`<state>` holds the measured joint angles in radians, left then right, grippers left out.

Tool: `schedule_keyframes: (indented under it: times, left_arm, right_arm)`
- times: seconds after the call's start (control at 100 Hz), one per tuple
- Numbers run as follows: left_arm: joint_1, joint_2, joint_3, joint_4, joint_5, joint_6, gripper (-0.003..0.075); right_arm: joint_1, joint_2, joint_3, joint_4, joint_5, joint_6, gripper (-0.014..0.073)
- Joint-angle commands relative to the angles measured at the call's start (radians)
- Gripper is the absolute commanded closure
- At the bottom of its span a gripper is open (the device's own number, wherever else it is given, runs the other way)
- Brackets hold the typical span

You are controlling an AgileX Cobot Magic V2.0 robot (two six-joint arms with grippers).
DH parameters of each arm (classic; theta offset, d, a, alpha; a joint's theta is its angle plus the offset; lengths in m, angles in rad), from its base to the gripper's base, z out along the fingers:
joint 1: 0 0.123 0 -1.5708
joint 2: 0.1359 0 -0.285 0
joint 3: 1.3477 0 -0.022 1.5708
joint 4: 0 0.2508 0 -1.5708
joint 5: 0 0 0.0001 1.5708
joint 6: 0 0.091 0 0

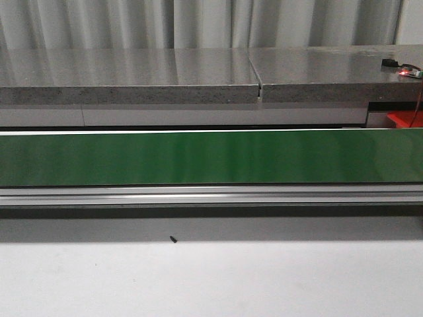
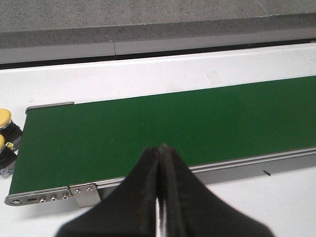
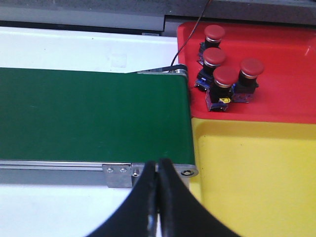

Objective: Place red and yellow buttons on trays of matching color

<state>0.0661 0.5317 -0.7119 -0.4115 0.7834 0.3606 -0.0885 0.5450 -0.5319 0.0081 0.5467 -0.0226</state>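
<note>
Several red buttons stand together on the red tray past the belt's end. The yellow tray beside it holds nothing in view. Two yellow buttons sit just off the other end of the green conveyor belt, at the frame edge. My left gripper is shut and empty, above the belt's near rail. My right gripper is shut and empty, above the belt's end corner beside the yellow tray. Neither gripper shows in the front view.
The green belt runs across the front view with a metal rail below it. A grey stone ledge lies behind. A corner of the red tray and a small device with a red light sit at far right.
</note>
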Motion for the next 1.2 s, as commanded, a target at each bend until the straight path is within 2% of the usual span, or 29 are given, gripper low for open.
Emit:
schedule_keyframes:
  times: [0.0,0.37,0.51,0.67,0.84,0.98,1.03,1.08,1.19]
  left_arm:
    - [-0.008,0.004,-0.026,-0.026,-0.063,-0.002,0.0741]
    - [-0.008,0.007,-0.019,-0.040,-0.070,-0.002,0.0741]
    - [-0.008,0.018,0.006,0.062,-0.144,-0.002,0.0741]
    - [-0.008,0.068,0.006,0.082,-0.174,-0.004,0.0741]
    - [0.017,0.184,-0.024,0.141,-0.232,-0.207,0.0741]
    - [0.075,0.303,-0.082,0.148,-0.251,-0.215,0.0733]
    - [0.104,0.346,-0.109,0.148,-0.251,-0.215,0.0701]
    - [0.138,0.393,-0.132,0.146,-0.251,-0.215,0.0638]
    - [0.202,0.464,-0.176,0.146,-0.254,-0.215,0.0403]
  right_arm:
    - [0.001,0.002,-0.025,-0.008,-0.079,0.003,0.0661]
    - [0.001,0.002,-0.025,-0.008,-0.079,0.003,0.0661]
    - [0.001,0.002,-0.025,-0.008,-0.079,0.003,0.0661]
    - [0.001,0.002,-0.025,-0.008,-0.079,0.003,0.0661]
    - [0.001,0.002,-0.025,-0.008,-0.079,0.003,0.0661]
    - [0.001,0.002,-0.025,-0.008,-0.079,0.003,0.0661]
    - [0.001,0.002,-0.025,-0.008,-0.079,0.003,0.0661]
    - [0.001,0.002,-0.025,-0.008,-0.079,0.003,0.0661]
    - [0.001,0.002,-0.025,-0.008,-0.079,0.003,0.0661]
